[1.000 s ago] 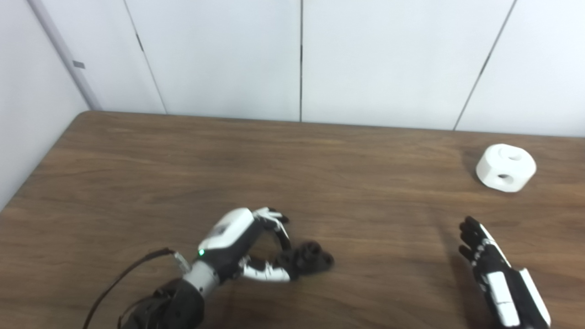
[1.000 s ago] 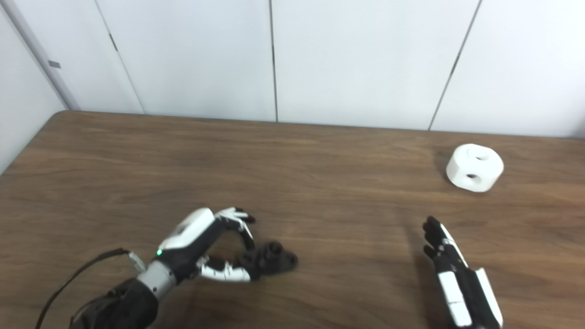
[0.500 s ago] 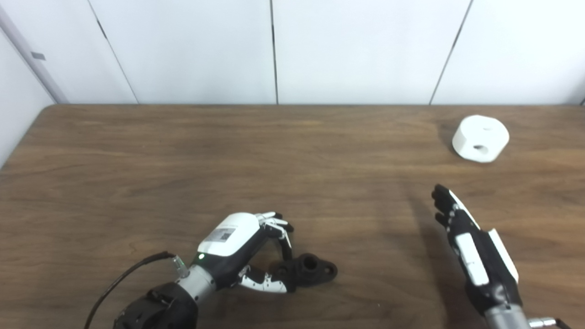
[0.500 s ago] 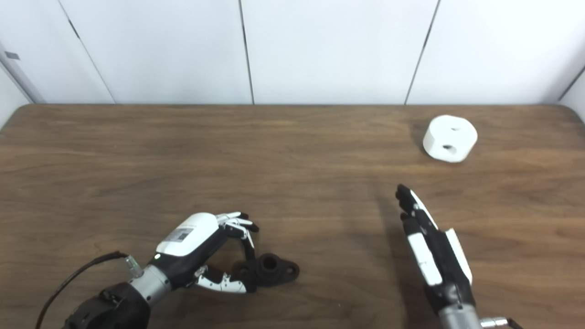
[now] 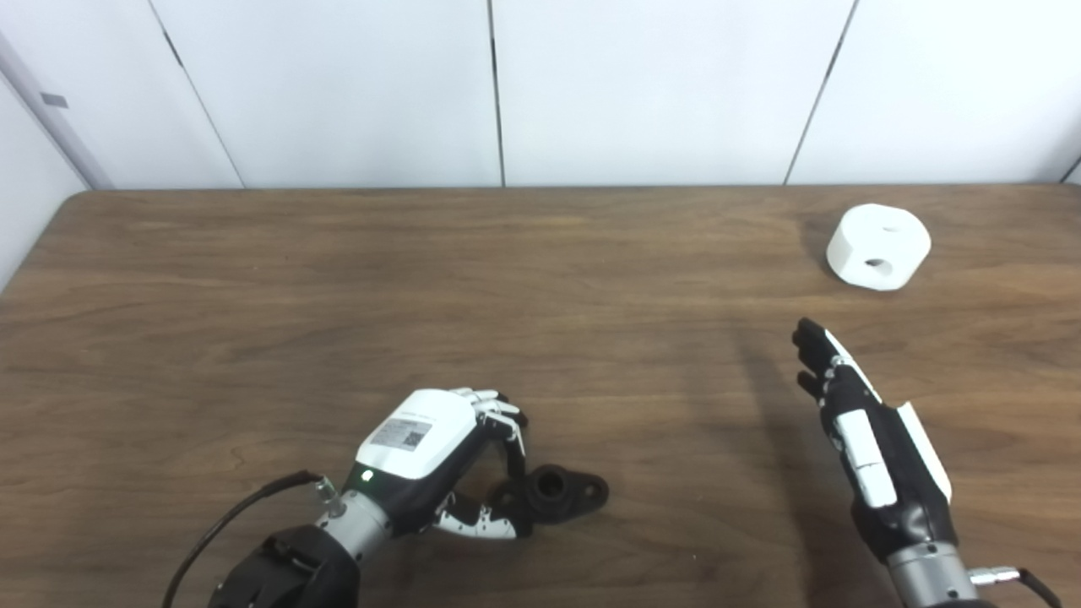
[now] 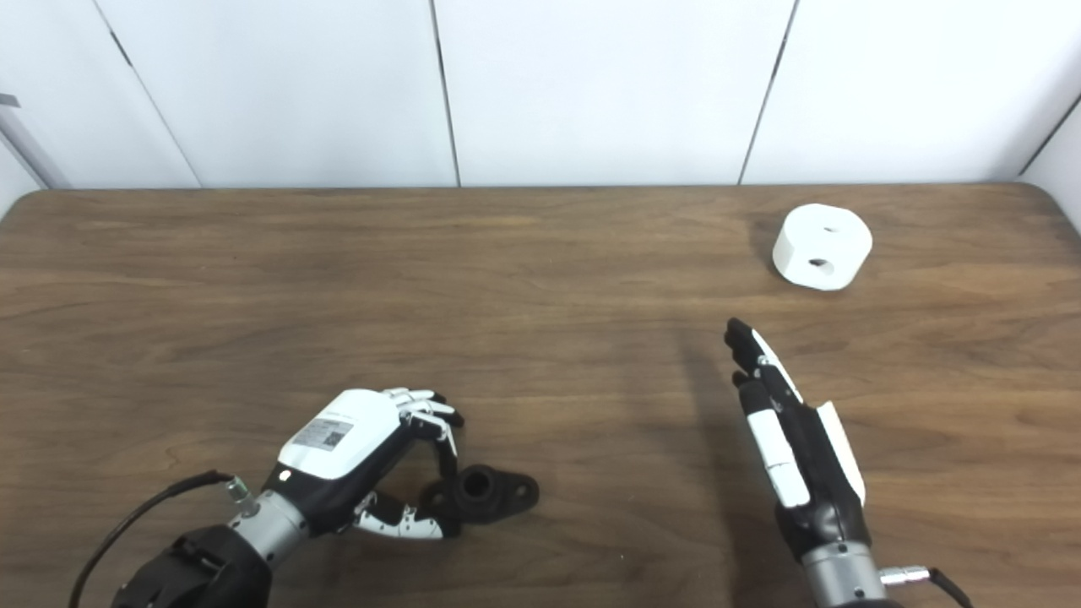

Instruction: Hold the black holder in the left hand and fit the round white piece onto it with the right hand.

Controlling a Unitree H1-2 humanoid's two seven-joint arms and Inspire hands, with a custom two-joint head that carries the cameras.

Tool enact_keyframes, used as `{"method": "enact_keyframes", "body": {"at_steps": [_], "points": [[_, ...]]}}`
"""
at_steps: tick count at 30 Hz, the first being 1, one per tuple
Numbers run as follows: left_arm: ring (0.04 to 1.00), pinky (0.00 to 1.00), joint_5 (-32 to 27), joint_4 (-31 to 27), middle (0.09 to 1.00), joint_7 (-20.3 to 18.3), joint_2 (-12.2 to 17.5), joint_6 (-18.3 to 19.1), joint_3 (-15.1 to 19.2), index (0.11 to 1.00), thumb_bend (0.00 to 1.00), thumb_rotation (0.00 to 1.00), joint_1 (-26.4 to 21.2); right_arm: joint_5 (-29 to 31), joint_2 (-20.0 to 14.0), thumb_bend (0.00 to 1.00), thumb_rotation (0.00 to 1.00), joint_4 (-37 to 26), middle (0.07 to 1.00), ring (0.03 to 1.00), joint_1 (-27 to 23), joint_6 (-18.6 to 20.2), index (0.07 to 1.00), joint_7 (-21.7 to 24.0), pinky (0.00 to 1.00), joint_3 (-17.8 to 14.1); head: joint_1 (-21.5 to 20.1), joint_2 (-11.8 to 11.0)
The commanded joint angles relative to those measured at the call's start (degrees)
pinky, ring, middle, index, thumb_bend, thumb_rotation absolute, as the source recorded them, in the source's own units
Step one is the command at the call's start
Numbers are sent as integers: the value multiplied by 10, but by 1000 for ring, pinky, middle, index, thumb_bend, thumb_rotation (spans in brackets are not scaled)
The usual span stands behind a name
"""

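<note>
1. The worktop [image 5: 253, 279] is brown wood grain, backed by pale wall panels [image 5: 659, 84].
2. The left hand [image 5: 439, 460] sits low at the near left, its white back plate facing up and a green light showing near the wrist.
3. Its fingers [image 5: 507, 422] curl down over the left end of the holder [image 5: 553, 491], and the thumb [image 5: 477, 523] comes in along the near side, so the hand is closing on that end.
4. I cannot tell whether fingers and thumb really pinch the holder or only touch it.
5. The holder is black, with a round socket opening upward in the middle and a flat lug with a small hole sticking out to the right.
6. It appears to lie flat on the worktop.
7. The right hand [image 6: 790, 439] is at the near right, edge-on, with straight fingers [image 6: 747, 342] pointing away from the robot and slightly left.
8. That hand holds nothing, and its fingers lie close alongside one another rather than spread.
9. The white piece [image 5: 878, 247] stands on the worktop at the far right, near the back edge.
10. It is a squat round block with a hole in its top and another in its near side.
11. It is well apart from the right hand, lying beyond the fingertips and a little to their right.
12. A black cable [image 5: 228, 528] loops from the left wrist toward the bottom edge.
</note>
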Motion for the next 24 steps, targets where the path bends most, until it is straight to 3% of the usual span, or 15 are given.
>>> {"method": "enact_keyframes", "body": {"at_steps": [1, 6, 13, 24], "points": [[883, 885, 9, -5, 796, 10, -2, -11, 13, 489, 515, 50, -15, 10, 22, 620, 944, -24, 949, 970, -24, -13, 928, -8, 961, -5, -3, -1], [874, 862, 5, 9, 792, 16, -14, -20, 27, 489, 516, 48, -29, 20, 16, 573, 926, -40, 942, 957, -42, -2, 924, -10, 955, -14, -8, -4], [871, 871, -15, 25, 783, 0, -33, -15, 38, 489, 515, 50, -53, 17, 4, 616, 945, -60, 959, 998, -57, 22, 930, -11, 998, -32, -6, -11], [854, 842, -39, 74, 774, -5, -53, -29, 28, 488, 513, 55, -82, 29, 3, 620, 913, -73, 967, 995, -44, 17, 937, -7, 977, -45, -15, -19]]}}
